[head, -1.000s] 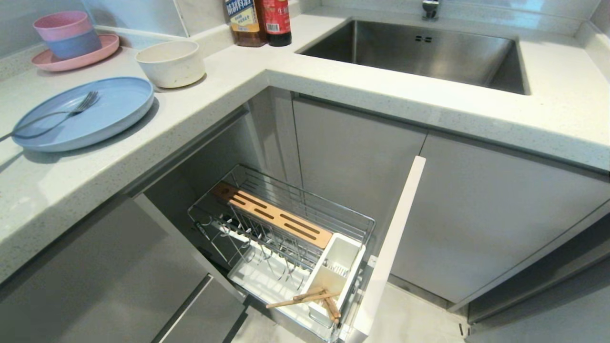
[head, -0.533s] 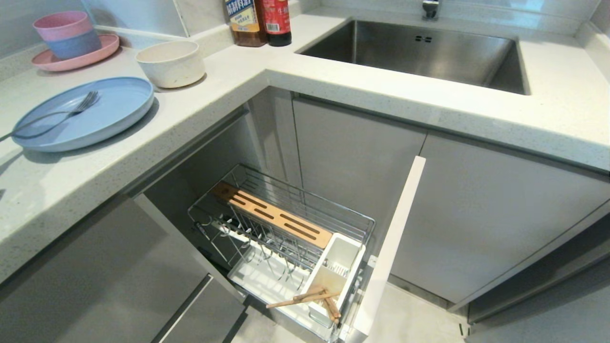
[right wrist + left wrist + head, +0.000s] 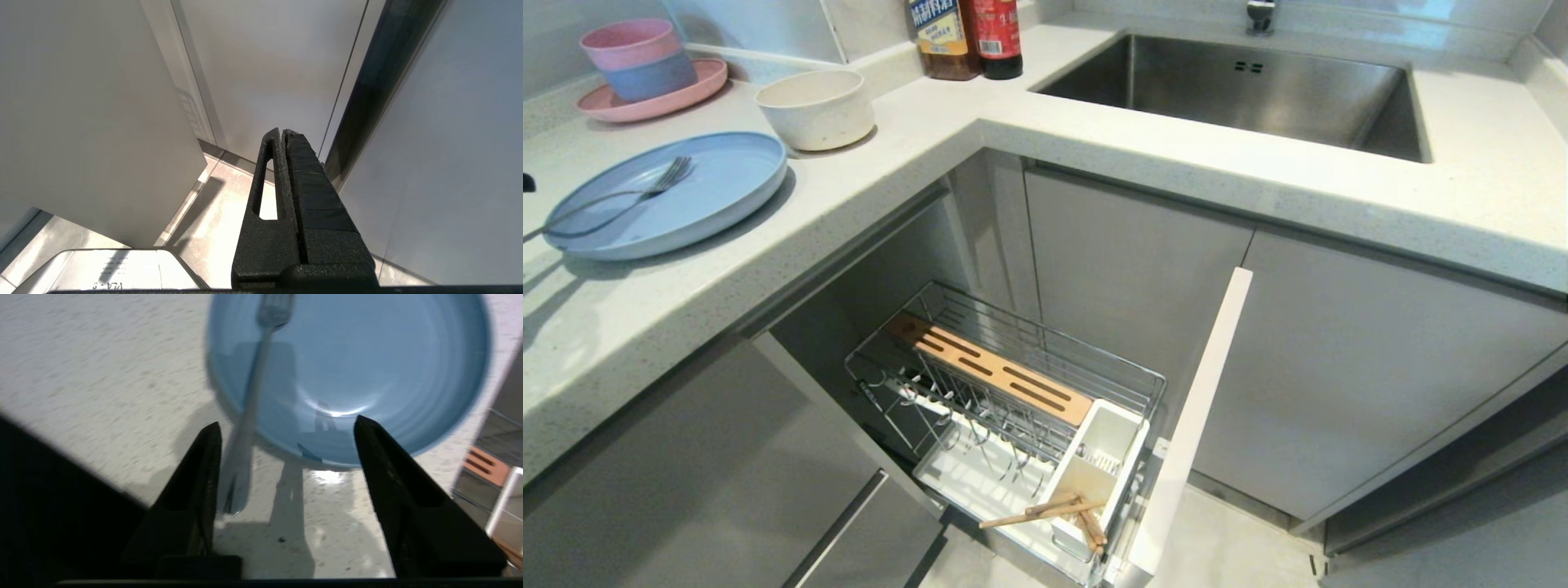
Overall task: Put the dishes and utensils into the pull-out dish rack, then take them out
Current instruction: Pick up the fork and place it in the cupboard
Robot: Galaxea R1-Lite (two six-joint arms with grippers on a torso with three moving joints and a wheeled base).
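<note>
Overhead, left gripper (image 3: 286, 424) jaws spread, above fork (image 3: 249, 416), plate (image 3: 367, 367)

left tool (image 3: 286, 424) spread, right tool (image 3: 282, 132) closed

Two bottles (image 3: 966, 37) stand on the counter (image 3: 1094, 139) beside the sink (image 3: 1241, 90), and stacked bowls (image 3: 637, 57) sit on a pink plate (image 3: 698, 86).

Left gripper (image 3: 286, 426) — two matte black, wedge-shaped fingers, seemingly hollowed. Right gripper (image 3: 282, 131) — black, grainy plastic, one finger slotted, one ribbed.
</note>
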